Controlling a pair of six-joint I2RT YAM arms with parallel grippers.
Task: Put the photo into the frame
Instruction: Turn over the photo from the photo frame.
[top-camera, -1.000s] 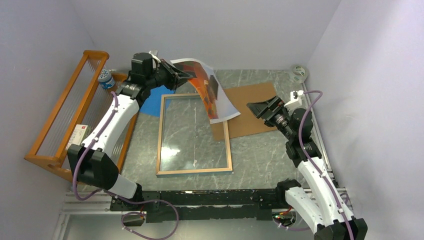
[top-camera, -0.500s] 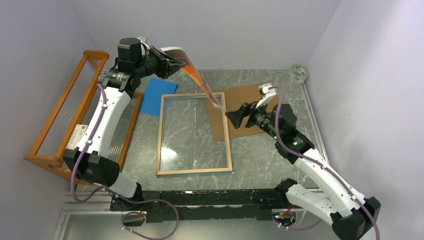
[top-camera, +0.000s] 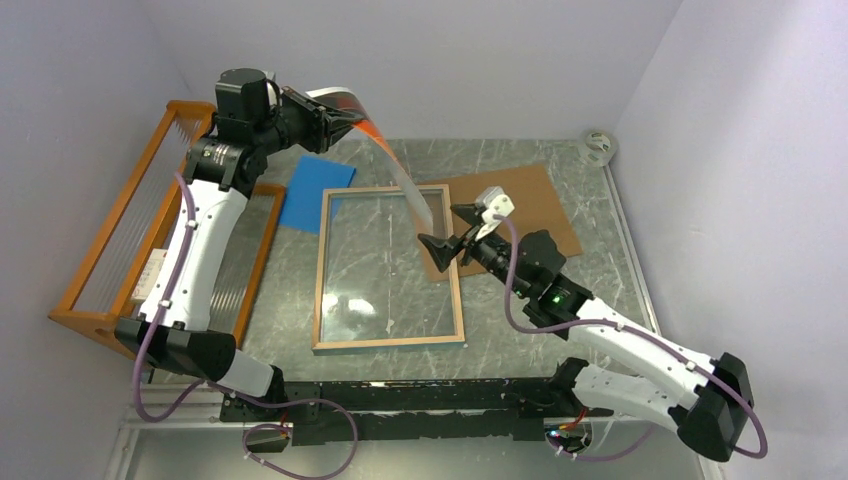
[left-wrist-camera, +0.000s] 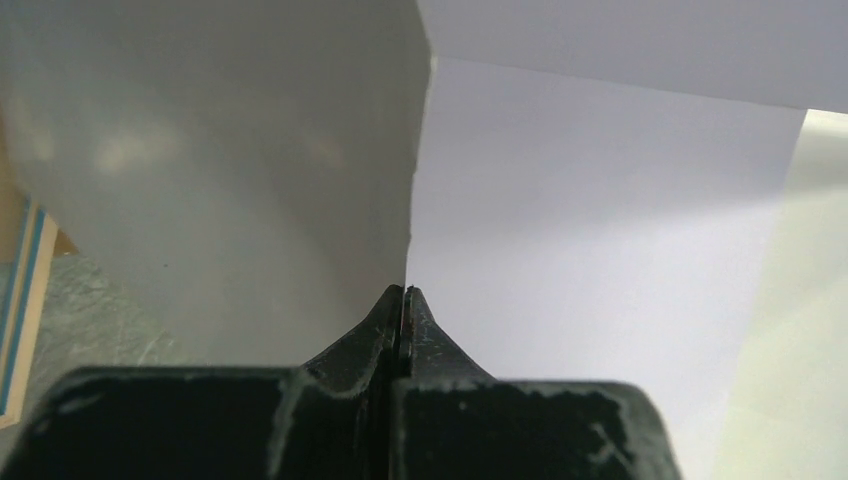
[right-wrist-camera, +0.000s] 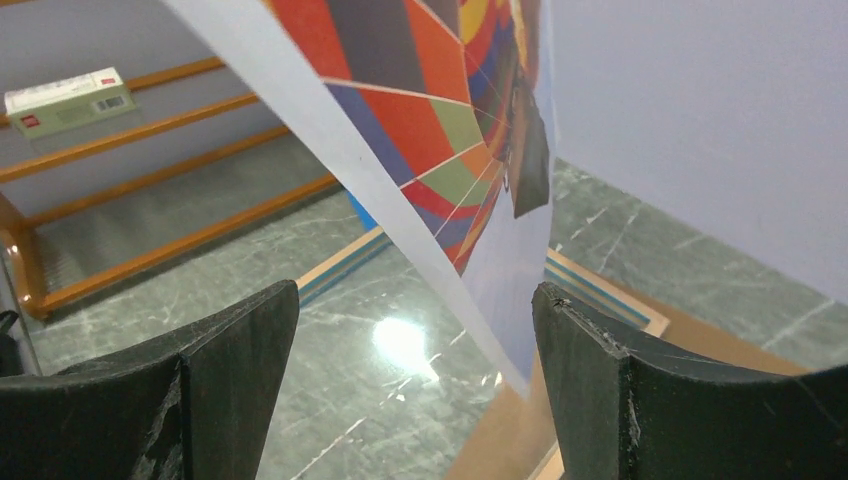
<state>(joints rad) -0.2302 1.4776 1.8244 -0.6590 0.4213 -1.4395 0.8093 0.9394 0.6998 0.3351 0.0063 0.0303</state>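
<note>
My left gripper (top-camera: 335, 118) is shut on the top edge of the photo (top-camera: 402, 177), high above the far left of the table. The print hangs in a curve, and its lower corner is over the frame's far right corner. In the left wrist view the shut gripper (left-wrist-camera: 404, 292) pinches the photo's white back (left-wrist-camera: 250, 180). The frame (top-camera: 320, 270) lies flat, wood side up, with its glass pane in it. My right gripper (top-camera: 442, 228) is open beside the photo's lower corner. In the right wrist view the balloon print (right-wrist-camera: 420, 120) hangs between and beyond the open gripper (right-wrist-camera: 415, 300), above the frame (right-wrist-camera: 340, 262).
A brown backing board (top-camera: 520, 205) lies right of the frame, partly under its edge. A blue pad (top-camera: 315, 195) lies at the frame's far left. An orange wooden rack (top-camera: 120, 240) with a small box (top-camera: 152, 272) stands along the left. A tape roll (top-camera: 598, 143) sits far right.
My left gripper has lifted the photo up and to the left. My right arm has swung left over the backing board to the photo's lower corner, its gripper open.
</note>
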